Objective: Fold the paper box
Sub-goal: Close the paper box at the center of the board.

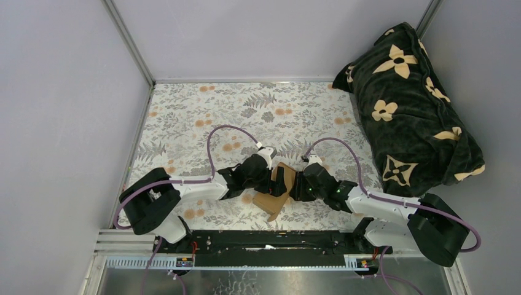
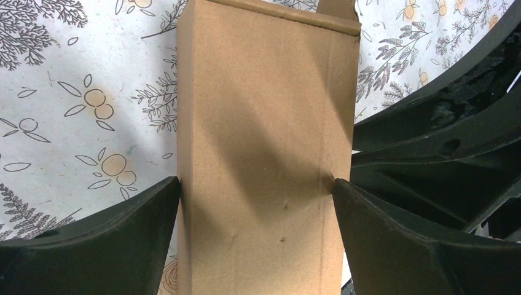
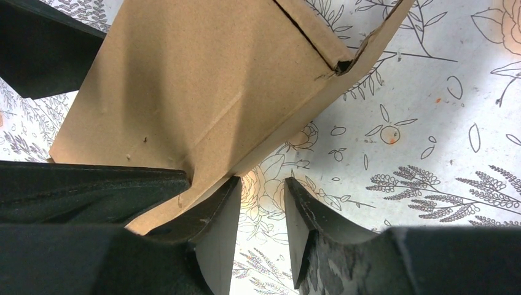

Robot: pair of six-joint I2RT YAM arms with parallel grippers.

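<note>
Near the 6 o'clock edge of the flower-printed tabletop, about midway across, the paper box lay between the two arms. It was plain brown cardboard, only partly formed, and in the overhead view a loose flap pointed toward 7 o'clock. The left arm reached in from 9 o'clock of the box and the right arm from 3 o'clock. Their black heads were close together over the cardboard.

In the left wrist view the left fingers were spread wide, with one tip against each long side of the box, so they gripped the body across its width. The broad brown face filled the middle of that view and ran up to 12 o'clock. A folded edge crossed the far end there, and a bit of flap stuck up at 1 o'clock.

In the right wrist view the right fingers stood partly apart with only printed tabletop in the gap, so they held nothing. The finger on the 9 o'clock side touched the lower edge of a creased panel that slanted up toward 1 o'clock, where a slit showed between two flaps. I could not tell whether that finger pressed on the panel or merely rested against it.

A dark blanket with pale flowers lay bunched at 2 o'clock of the tabletop, well apart from the box. Purple cables arched over both arms.
</note>
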